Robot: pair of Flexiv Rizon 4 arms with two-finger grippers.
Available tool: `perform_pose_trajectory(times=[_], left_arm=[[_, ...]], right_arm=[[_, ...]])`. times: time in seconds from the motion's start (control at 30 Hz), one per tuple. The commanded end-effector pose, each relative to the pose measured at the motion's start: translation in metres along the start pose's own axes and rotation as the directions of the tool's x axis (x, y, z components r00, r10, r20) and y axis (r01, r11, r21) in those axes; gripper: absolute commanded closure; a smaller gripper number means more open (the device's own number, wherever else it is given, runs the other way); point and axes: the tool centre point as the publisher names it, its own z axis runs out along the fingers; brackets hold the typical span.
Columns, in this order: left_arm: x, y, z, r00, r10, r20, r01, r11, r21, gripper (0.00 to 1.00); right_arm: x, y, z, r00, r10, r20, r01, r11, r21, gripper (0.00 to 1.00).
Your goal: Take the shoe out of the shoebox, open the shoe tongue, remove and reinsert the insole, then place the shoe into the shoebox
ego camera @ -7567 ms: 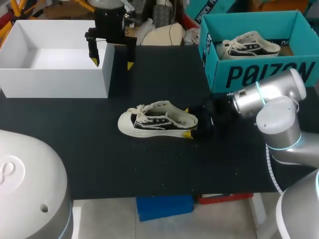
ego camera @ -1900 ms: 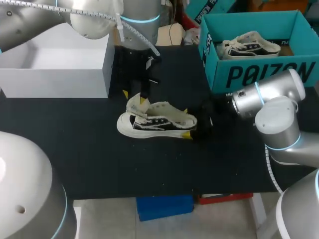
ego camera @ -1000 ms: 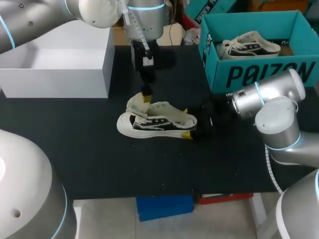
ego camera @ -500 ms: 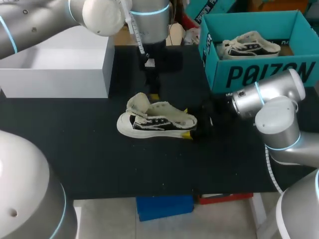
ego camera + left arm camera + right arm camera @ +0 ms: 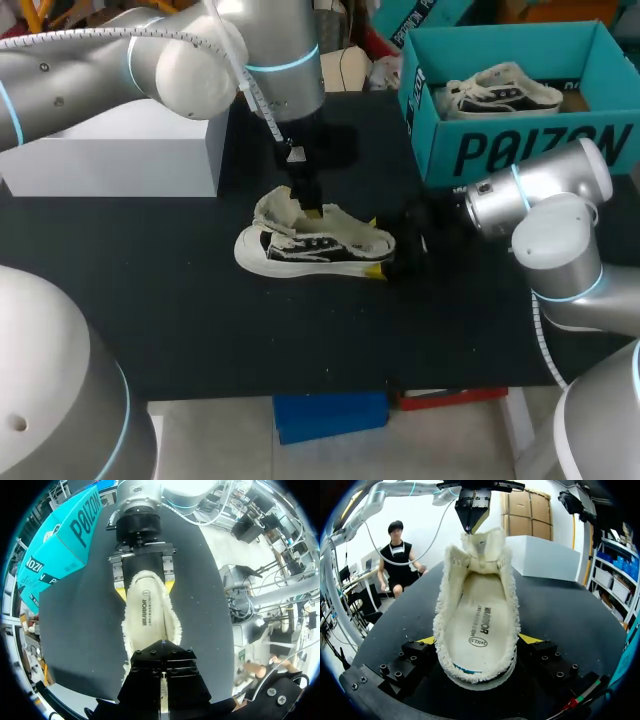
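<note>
A cream and black low sneaker (image 5: 315,240) lies on its sole mid-table, toe to the left, its tongue (image 5: 275,210) folded up and forward. My right gripper (image 5: 377,246) is shut on the heel, one yellow fingertip (image 5: 426,640) on each side of the shoe (image 5: 477,625). My left gripper (image 5: 311,208) hangs shut, pointing down just over the shoe's mouth behind the tongue (image 5: 480,542). The left wrist view looks down past the left gripper (image 5: 162,680) onto the insole (image 5: 147,612). I cannot tell whether the left gripper (image 5: 470,527) touches the tongue.
A teal shoebox (image 5: 520,150) stands at the back right with a second sneaker (image 5: 500,90) inside. An open white box (image 5: 110,150) stands at the back left. Bare black tabletop (image 5: 300,330) lies in front of the shoe.
The left arm has carried its gripper, open at first and now shut, rightward, nearer and down, from beside the white box to over the shoe's mouth. The shoe and the right gripper have stayed put.
</note>
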Motion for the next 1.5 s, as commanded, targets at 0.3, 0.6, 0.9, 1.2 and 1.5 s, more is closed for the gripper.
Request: perform_pose_trajectory(times=[0.3,0.6,0.9,1.2,1.5], left_arm=[[-0.026,-0.013,0.027,0.994,0.017,-0.104,-0.018,1.000,-0.007,1.00],[-0.022,-0.012,0.045,0.989,0.022,-0.148,-0.025,0.999,-0.022,1.00],[-0.011,-0.009,0.065,0.985,0.019,-0.172,-0.027,0.999,-0.046,1.00],[-0.001,-0.008,0.081,0.984,0.028,-0.174,-0.039,0.998,-0.058,1.00],[0.003,-0.008,0.095,0.983,0.027,-0.184,-0.041,0.997,-0.072,1.00]], right_arm=[[0.000,-0.004,0.003,1.000,0.002,0.002,-0.002,1.000,0.001,1.00],[0.000,-0.004,0.003,1.000,0.002,0.002,-0.002,1.000,0.001,1.00],[0.000,-0.004,0.003,1.000,0.002,0.002,-0.002,1.000,0.001,1.00],[0.000,-0.004,0.003,1.000,0.002,0.002,-0.002,1.000,0.001,1.00],[0.000,-0.004,0.003,1.000,0.002,0.002,-0.002,1.000,0.001,1.00]])
